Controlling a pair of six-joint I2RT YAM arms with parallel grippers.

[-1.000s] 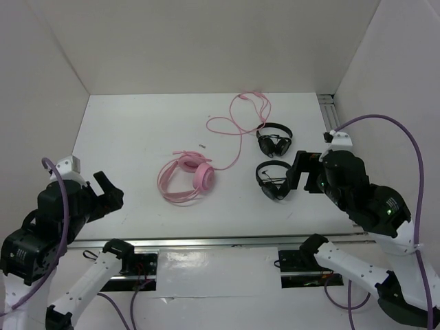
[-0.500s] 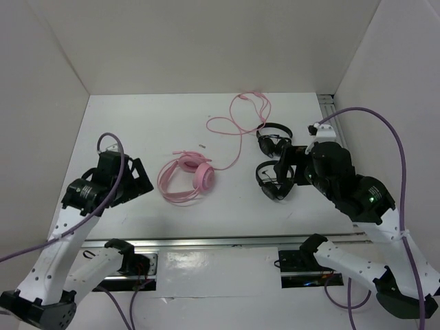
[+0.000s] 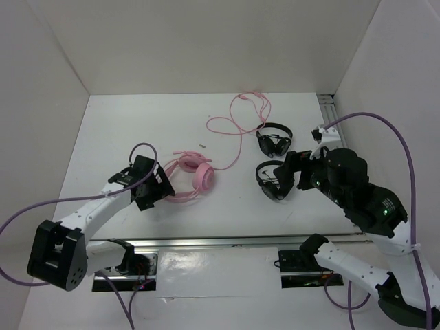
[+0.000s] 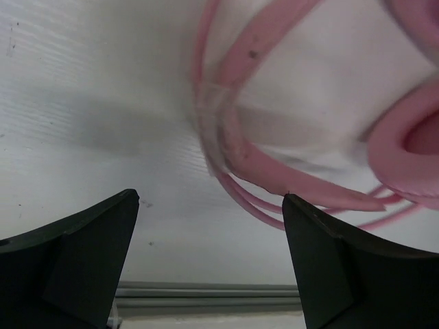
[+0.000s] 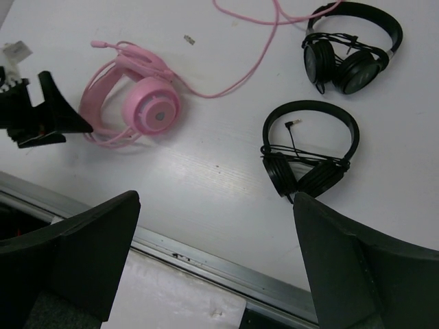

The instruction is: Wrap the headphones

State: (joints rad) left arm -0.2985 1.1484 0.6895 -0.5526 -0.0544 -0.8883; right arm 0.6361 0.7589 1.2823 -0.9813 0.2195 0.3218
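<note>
1. The headphones (image 3: pixel 187 180) lie flat on the white tabletop (image 3: pixel 124 130), left of centre. Their thin pink cord (image 3: pixel 237 134) runs away toward the far side in loose loops.
2. The left tool (image 3: pixel 157 184) is spread wide and holds nothing. In the left wrist view its fingers straddle the arc of the headband (image 4: pixel 226 137), low over it (contact cannot be told).
3. The right tool (image 5: pixel 216 199) is also wide open and empty. It hangs above two smaller black headphones (image 3: pixel 273 181), well apart from the pink set.
4. The headset will likely handle as light. The wire headband should be springy and may slide on the smooth surface, and the padded earcup (image 3: pixel 204 177) is soft and bulky.
5. The headband arc looks the best place to take hold, being narrow enough to pinch.
6. The cord is limp and likely to snag or slip, so it is best pinched close to the earcup and fed around the band.
</note>
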